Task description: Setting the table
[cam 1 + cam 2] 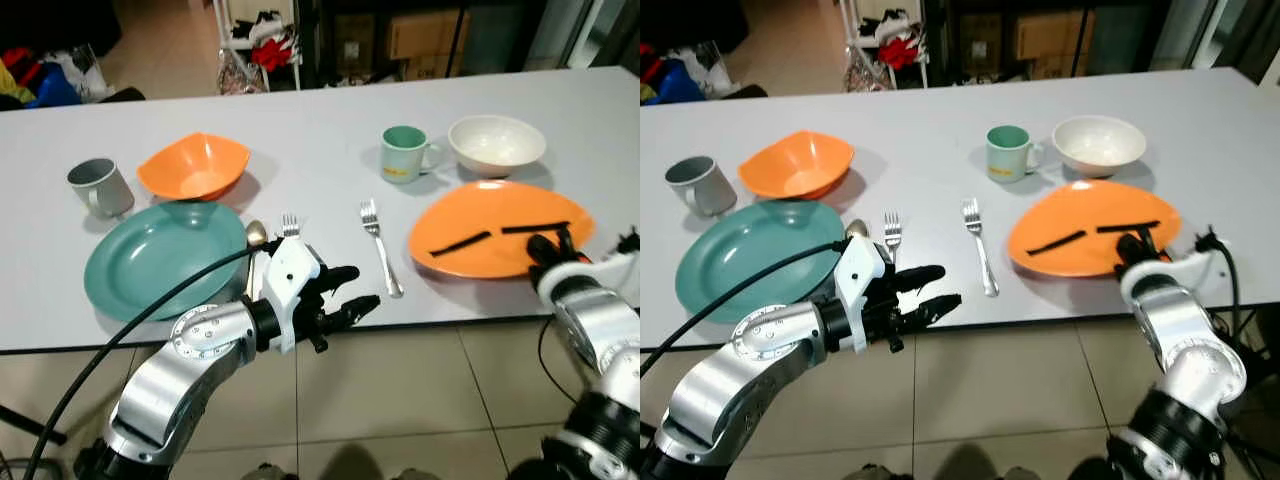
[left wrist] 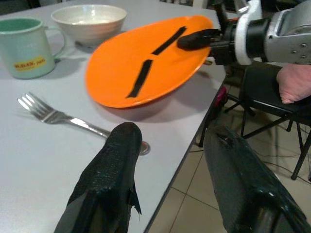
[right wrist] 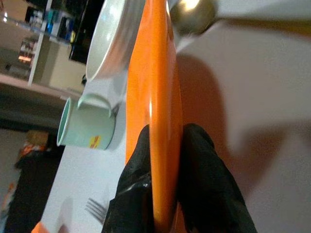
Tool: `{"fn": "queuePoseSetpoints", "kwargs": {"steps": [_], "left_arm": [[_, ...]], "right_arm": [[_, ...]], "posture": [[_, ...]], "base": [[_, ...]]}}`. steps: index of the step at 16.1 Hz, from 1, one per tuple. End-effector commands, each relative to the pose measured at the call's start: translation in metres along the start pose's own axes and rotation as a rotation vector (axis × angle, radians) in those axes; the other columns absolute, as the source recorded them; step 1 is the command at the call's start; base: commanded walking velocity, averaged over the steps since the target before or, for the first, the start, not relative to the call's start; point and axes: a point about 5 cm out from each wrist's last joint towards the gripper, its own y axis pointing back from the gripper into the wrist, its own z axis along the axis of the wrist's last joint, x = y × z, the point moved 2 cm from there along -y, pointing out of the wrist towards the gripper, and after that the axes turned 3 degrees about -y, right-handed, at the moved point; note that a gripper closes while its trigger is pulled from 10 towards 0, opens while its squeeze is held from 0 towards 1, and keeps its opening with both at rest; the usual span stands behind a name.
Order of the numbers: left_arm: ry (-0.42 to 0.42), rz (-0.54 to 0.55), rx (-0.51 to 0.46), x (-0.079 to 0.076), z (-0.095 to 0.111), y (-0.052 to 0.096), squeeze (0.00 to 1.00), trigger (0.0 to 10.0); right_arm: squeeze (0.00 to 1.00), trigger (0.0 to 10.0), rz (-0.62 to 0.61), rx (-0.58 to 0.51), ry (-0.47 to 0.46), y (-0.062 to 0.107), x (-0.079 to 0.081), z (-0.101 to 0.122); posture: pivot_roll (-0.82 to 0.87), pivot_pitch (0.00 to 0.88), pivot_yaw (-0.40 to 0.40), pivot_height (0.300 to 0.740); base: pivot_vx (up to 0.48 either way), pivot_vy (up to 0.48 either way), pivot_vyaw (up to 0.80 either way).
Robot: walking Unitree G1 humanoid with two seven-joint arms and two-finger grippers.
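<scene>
Left eye view: grey table (image 1: 300, 140), near edge running just past both grippers. Right gripper (image 3: 165, 194) pinches the rim of the orange plate (image 1: 480, 225) at that edge, one finger above and one below; in the left wrist view the plate tilts, its gripped side raised. Left gripper (image 1: 345, 295), fingers spread and holding nothing, hovers over the table edge, near the handle end of the middle fork (image 1: 380, 245). Open tabletop lies behind the dishes. Count: plates 2, orange and teal plate (image 1: 160, 255); bowls 2, orange bowl (image 1: 195, 165) and white bowl (image 1: 495, 145); mugs 2, grey mug (image 1: 100, 185) and green mug (image 1: 405, 153); forks 2, second fork (image 1: 290, 225) beside a spoon (image 1: 256, 233); spoons 2
</scene>
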Motion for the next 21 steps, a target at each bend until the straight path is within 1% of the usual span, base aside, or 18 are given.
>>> {"fn": "queuePoseSetpoints", "kwargs": {"steps": [1,3,4,5,6,7,11,13,14,15,16,17,18,19,21], "left_arm": [[-0.003,0.002,0.004,0.001,0.0,0.002,0.0,10.0],[-0.006,0.009,0.004,0.002,0.001,0.002,0.0,10.0],[-0.006,0.01,0.004,0.002,0.001,0.003,0.0,10.0],[-0.007,0.012,0.003,0.001,0.001,0.003,0.0,10.0],[-0.007,0.016,0.002,0.001,0.001,0.003,0.0,10.0],[-0.007,0.02,0.001,0.001,0.0,0.003,0.0,10.0],[-0.006,0.022,0.003,0.0,-0.001,0.002,0.0,10.0],[-0.005,0.023,0.001,0.0,0.0,0.001,0.0,10.0],[-0.005,0.023,0.001,0.0,0.0,0.001,0.0,10.0],[-0.005,0.024,0.003,-0.001,-0.001,0.001,0.0,10.0],[-0.005,0.024,0.004,-0.001,-0.002,0.001,0.0,10.0],[-0.005,0.028,0.005,-0.001,-0.002,0.001,0.0,10.0],[-0.004,0.029,0.006,-0.002,-0.002,0.001,0.0,10.0],[-0.003,0.038,0.005,-0.002,-0.003,0.001,0.0,10.0],[0.004,0.066,-0.002,0.0,-0.003,0.003,0.0,10.0]], "right_arm": [[0.0,10.0,0.038,0.037,0.001,-0.004,0.008,-0.007],[0.0,10.0,-0.006,0.076,0.008,-0.012,0.003,-0.016],[0.0,10.0,-0.017,0.078,0.007,-0.012,0.001,-0.016],[0.91,10.0,-0.052,0.073,0.006,-0.014,-0.005,-0.016],[1.0,10.0,-0.088,0.056,-0.009,-0.014,-0.013,-0.014],[1.0,10.0,-0.106,0.043,-0.023,-0.013,-0.018,-0.012],[1.0,10.0,-0.125,0.028,-0.052,-0.006,-0.031,-0.008],[1.0,10.0,-0.156,-0.012,-0.047,0.001,-0.04,0.001],[1.0,10.0,-0.16,-0.019,-0.04,0.003,-0.042,0.003],[1.0,10.0,-0.169,-0.035,-0.013,0.009,-0.045,0.008],[1.0,10.0,-0.172,-0.039,0.001,0.011,-0.046,0.01],[1.0,10.0,-0.183,-0.036,0.047,0.017,-0.049,0.013],[1.0,10.0,-0.187,-0.033,0.062,0.02,-0.05,0.014],[1.0,10.0,-0.199,-0.035,0.112,0.028,-0.051,0.016],[1.0,10.0,-0.191,-0.052,0.176,0.043,-0.045,0.022]], "posture": [[-0.03,0.045,0.073,0.74],[-0.03,0.042,0.071,0.74],[-0.03,0.042,0.071,0.74],[-0.02,0.039,0.062,0.74],[-0.02,0.039,0.062,0.74],[-0.02,0.041,0.058,0.74],[-0.03,0.047,0.063,0.74],[-0.03,0.051,0.068,0.74],[-0.03,0.051,0.068,0.74],[-0.03,0.053,0.07,0.74],[-0.03,0.053,0.07,0.74],[-0.03,0.053,0.07,0.74],[-0.03,0.053,0.07,0.74],[-0.03,0.053,0.064,0.74],[-0.03,0.051,0.06,0.74]], "base": [[0.0,0.0,0.0],[0.0,0.0,0.0],[0.0,0.0,0.0],[0.0,0.0,0.0],[0.0,0.0,0.0],[0.0,0.0,0.0],[0.0,0.0,0.0],[0.0,0.0,0.0],[0.0,0.0,0.0],[0.0,0.0,0.0],[0.0,0.0,0.0],[0.0,0.0,0.0],[0.0,0.0,0.0],[0.0,0.0,0.0],[0.0,0.0,0.0]]}}
